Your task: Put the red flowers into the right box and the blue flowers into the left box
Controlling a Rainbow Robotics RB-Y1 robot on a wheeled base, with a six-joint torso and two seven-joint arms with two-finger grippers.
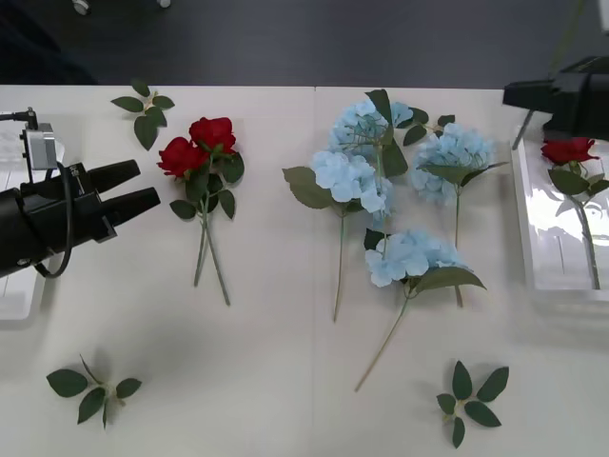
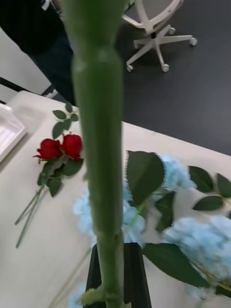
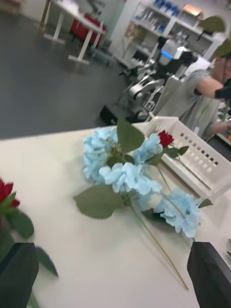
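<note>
1. Front view: black left gripper (image 1: 143, 187) hovers well above the table, fingers spread, nothing between them.
2. Just ahead of its tips lie two deep-red artificial roses (image 1: 198, 152) on thin green stems.
3. Beyond them, pale sky-blue hydrangea clusters (image 1: 400, 181) lie mid-table.
4. Right gripper (image 2: 114, 274) pinches a green rose stem (image 2: 98, 159) over the white shallow plastic right tray (image 1: 529, 228); a red rose (image 1: 568, 150) sits there.
5. White left tray (image 1: 19, 295) lies under the left arm.
</note>
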